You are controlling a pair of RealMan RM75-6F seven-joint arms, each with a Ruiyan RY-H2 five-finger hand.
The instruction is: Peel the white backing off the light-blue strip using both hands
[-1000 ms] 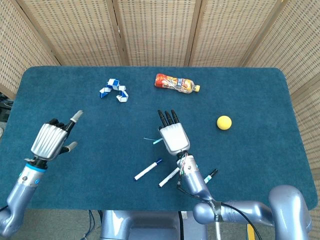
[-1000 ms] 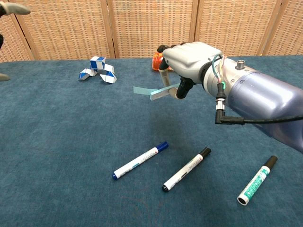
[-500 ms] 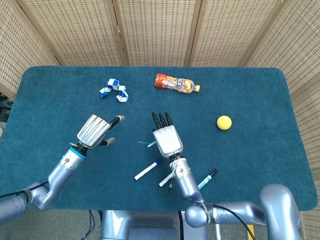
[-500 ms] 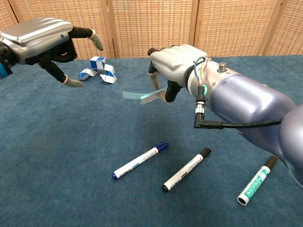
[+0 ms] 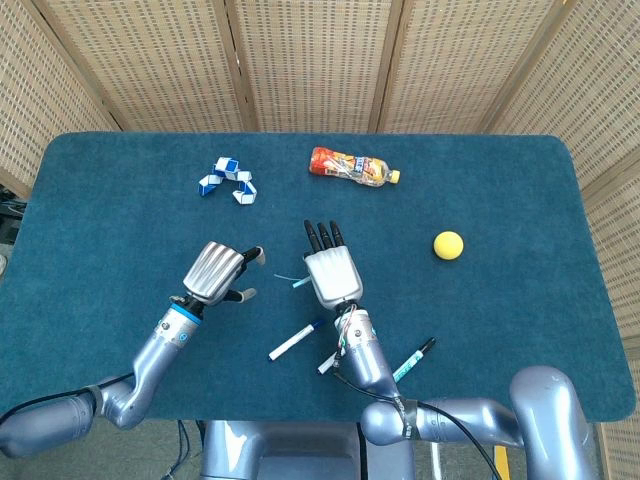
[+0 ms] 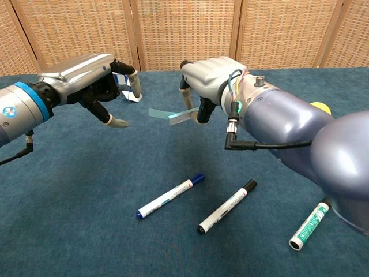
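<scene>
The left hand (image 6: 95, 81) has swung in beside the light-blue strip (image 6: 167, 115) (fingers apart).

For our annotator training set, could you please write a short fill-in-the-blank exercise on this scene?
1. The strip is held above the table by the ____ hand.
2. The left hand holds ____.
3. The number of markers on the table is ____.
4. The ball is coloured ____.

Missing words: right; nothing; three; yellow
</scene>
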